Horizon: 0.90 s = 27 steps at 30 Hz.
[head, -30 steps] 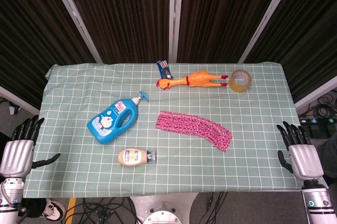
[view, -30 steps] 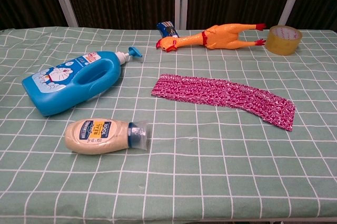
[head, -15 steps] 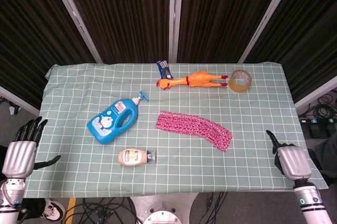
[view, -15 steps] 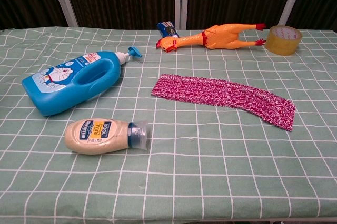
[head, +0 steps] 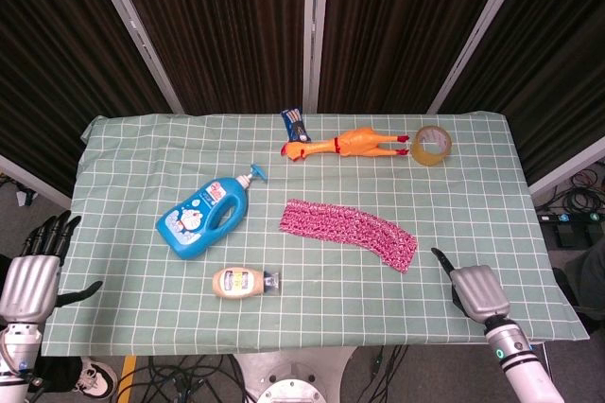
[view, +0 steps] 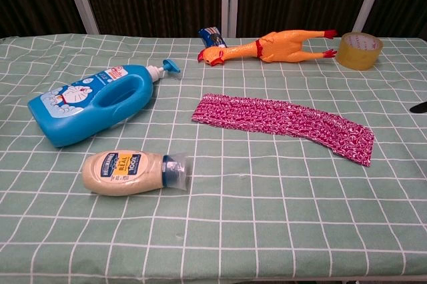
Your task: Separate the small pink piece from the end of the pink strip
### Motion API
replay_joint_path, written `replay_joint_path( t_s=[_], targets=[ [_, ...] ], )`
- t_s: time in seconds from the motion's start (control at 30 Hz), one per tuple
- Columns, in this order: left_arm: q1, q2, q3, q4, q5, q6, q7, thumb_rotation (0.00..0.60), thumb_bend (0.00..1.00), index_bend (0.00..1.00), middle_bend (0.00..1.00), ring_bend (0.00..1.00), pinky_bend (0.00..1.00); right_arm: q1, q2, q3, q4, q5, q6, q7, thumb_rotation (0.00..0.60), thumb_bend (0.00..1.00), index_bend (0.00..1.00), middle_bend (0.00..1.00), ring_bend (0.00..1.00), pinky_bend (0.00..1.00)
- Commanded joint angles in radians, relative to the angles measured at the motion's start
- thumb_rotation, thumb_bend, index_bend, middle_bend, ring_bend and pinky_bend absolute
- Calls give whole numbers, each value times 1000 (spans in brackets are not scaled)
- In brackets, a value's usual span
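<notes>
Right hand (head: 475, 291) hovers near the pink strip (head: 348, 231), holding nothing, one finger out, the rest hard to read. Strip lies mid-desk, soft and light; pinch its near-right end.

The head view looks steeply down from above on the whole table (head: 123, 327), while the chest view sits low at its near edge, facing far, both sharing the tabletop
</notes>
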Motion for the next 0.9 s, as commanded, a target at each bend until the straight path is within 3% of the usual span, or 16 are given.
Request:
replay_joint_path(
  t_s=[0.03,0.13,0.47,0.63,0.9],
  targets=[
    [0,4,5,-5,-1,-8,-3,544,53,47,0,0,120,57,-27,12,-33,116,-106,-13,600,1000,0,953,845,746],
    [1,12,9,-4,7,-7,-5,576,54,47,0,0,120,94,-24,17,-38,167,-151,-25,600,1000,0,957,849,751],
    [3,18,13,-1,9,-13,-29,598,53,47,0,0,120,190,-44,24,-23,318,-209,-78,600,1000,15,966,856,752],
    [0,31,25,1,29,-24,-48,494,54,47,0,0,120,234,-55,18,-18,392,-218,-103,600,1000,42,976,857,753],
    [3,35,23,-2,30,-18,-51,489,54,47,0,0,120,291,-78,-6,3,480,-225,-132,600,1000,81,977,857,753]
  ],
)
